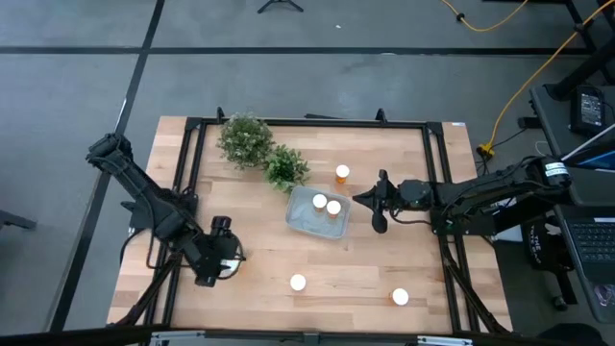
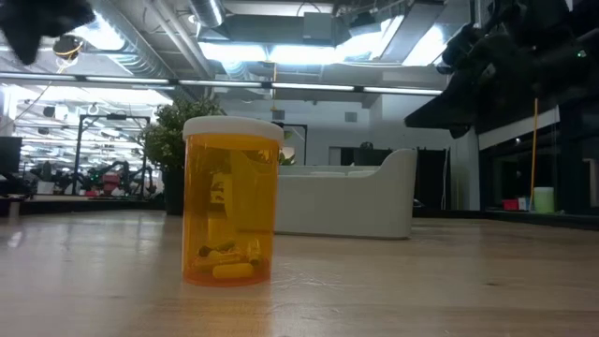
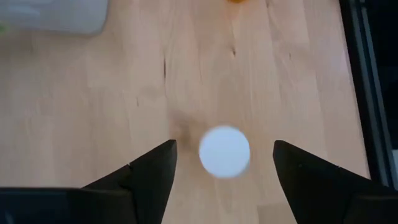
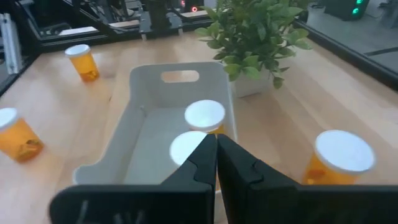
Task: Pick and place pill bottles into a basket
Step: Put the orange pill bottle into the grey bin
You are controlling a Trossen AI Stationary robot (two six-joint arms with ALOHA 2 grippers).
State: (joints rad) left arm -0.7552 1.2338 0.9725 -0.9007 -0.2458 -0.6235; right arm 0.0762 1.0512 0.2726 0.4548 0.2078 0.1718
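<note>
Between the wide-spread fingers of the left pincer (image 3: 224,163) sits a pill bottle (image 3: 224,152), untouched, upright on the bench (image 3: 124,93), cap up, long axis vertical.

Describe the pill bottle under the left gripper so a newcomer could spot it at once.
Start at the pale basket in the table's middle, then go to the left arm at the table's left front. The pill bottle stands upright directly beneath the open left gripper, white cap between the fingers. Unlike the other loose bottles, it alone has a gripper over it.
</note>
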